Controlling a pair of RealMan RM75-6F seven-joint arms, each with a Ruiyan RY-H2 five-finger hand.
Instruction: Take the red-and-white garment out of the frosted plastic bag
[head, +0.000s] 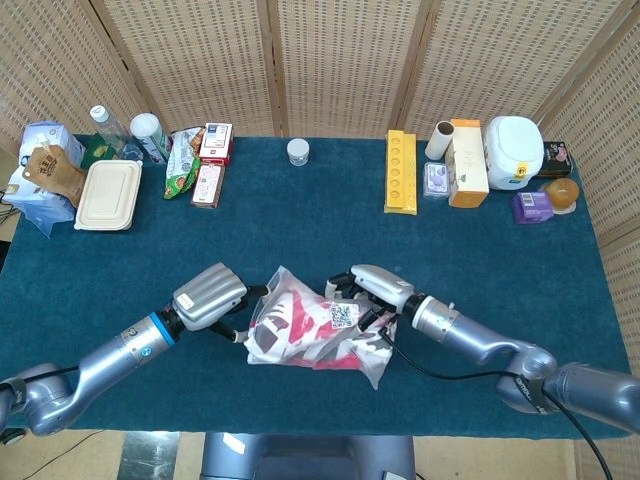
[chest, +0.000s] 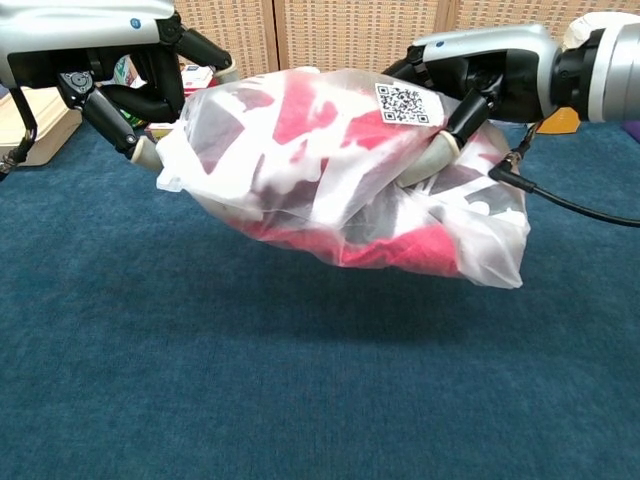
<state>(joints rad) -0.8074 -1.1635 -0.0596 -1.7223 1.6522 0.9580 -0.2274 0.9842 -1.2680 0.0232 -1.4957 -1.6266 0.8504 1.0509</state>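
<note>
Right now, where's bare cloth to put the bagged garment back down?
Free: the blue cloth under and ahead of the frosted plastic bag, up to the yellow tray, and the near left corner behind the left hand. Crowded: the far edge, from the white lunch box to the white cooker.
</note>
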